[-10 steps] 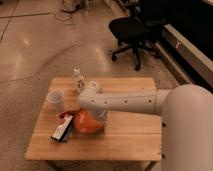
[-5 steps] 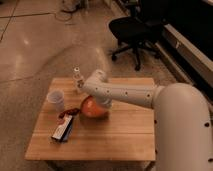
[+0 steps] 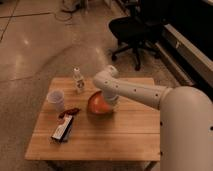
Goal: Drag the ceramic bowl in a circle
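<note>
The ceramic bowl is orange-red and shallow. It sits near the middle of the wooden table. My white arm reaches in from the right and bends down over the bowl's right side. The gripper is at the bowl's right rim, mostly hidden by the wrist and the bowl.
A small translucent plastic cup stands at the table's left. A small clear bottle stands at the back. A dark snack packet with a red item lies front left. A black office chair stands on the floor behind.
The bowl and the gripper have moved away from the snack packet toward the back right of the table. The arm's elbow has swung toward the back.
</note>
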Robot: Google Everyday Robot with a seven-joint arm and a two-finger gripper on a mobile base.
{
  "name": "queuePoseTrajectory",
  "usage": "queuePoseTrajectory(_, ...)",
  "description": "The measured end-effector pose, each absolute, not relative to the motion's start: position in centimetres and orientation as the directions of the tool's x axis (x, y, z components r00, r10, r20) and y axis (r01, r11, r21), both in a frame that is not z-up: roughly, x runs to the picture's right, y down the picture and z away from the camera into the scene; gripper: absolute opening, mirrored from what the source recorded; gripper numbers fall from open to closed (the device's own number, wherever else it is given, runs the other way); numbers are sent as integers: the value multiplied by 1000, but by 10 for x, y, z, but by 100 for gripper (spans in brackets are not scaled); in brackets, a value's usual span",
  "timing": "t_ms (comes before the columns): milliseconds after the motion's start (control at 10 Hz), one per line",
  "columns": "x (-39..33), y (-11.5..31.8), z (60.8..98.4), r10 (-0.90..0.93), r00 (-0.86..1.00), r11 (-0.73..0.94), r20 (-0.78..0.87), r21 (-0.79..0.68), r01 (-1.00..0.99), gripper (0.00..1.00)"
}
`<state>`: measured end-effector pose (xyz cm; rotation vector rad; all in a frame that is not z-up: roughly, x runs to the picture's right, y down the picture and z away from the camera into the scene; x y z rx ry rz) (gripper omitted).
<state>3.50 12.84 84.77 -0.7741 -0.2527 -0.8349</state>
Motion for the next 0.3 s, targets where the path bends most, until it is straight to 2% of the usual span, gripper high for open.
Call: queuePoseTrajectory(300,31,134,843,-547,658,426,518,-505,751,80)
